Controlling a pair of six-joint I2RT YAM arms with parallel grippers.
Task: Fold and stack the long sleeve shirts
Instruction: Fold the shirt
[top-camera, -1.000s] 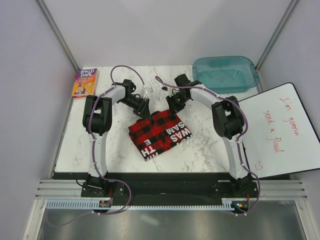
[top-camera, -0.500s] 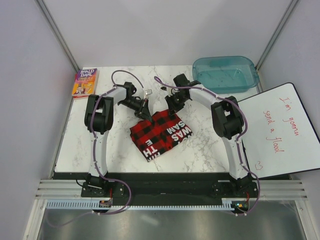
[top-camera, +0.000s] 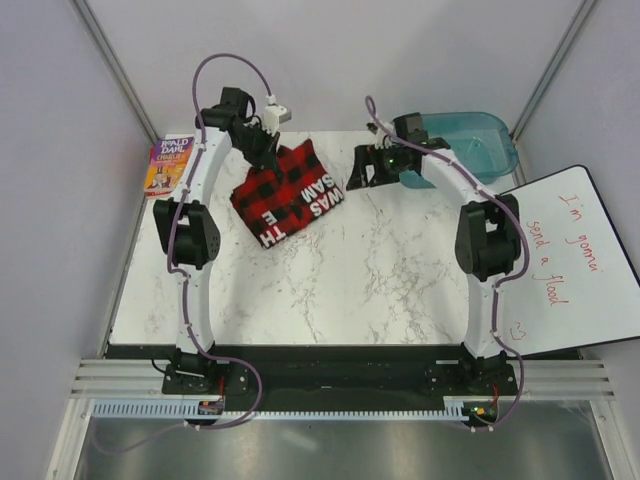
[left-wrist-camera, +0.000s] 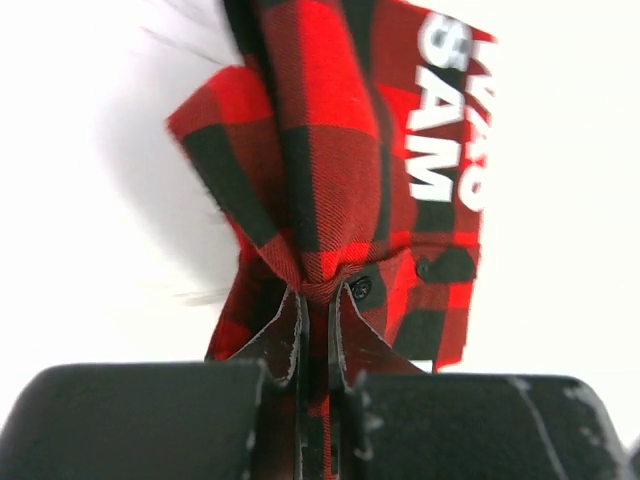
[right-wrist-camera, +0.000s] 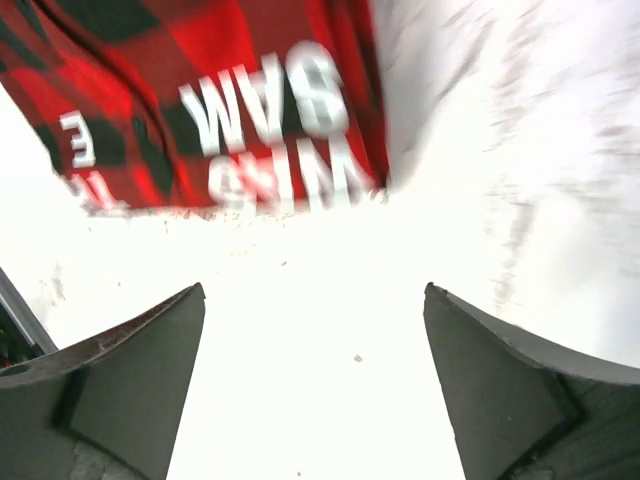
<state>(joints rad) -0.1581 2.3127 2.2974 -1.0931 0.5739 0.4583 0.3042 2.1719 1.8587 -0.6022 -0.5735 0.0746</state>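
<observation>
A folded red-and-black plaid long sleeve shirt (top-camera: 285, 192) with white lettering hangs at the back left of the marble table (top-camera: 400, 290). My left gripper (top-camera: 266, 146) is shut on its upper edge. In the left wrist view the fabric (left-wrist-camera: 340, 190) bunches between the two fingers (left-wrist-camera: 286, 335). My right gripper (top-camera: 358, 176) stands open just right of the shirt, apart from it. The right wrist view shows the shirt (right-wrist-camera: 210, 100) ahead of the gripper (right-wrist-camera: 314, 296), with only bare table between the wide fingers (right-wrist-camera: 150, 350).
A colourful paperback book (top-camera: 169, 164) lies at the table's back left corner. A teal plastic bin (top-camera: 465, 140) sits at the back right. A whiteboard (top-camera: 570, 260) with red handwriting leans off the right edge.
The left gripper shut on the shirt and carried it up and toward the back left. The right gripper let go of the shirt, opened wide and drew back to the right.
</observation>
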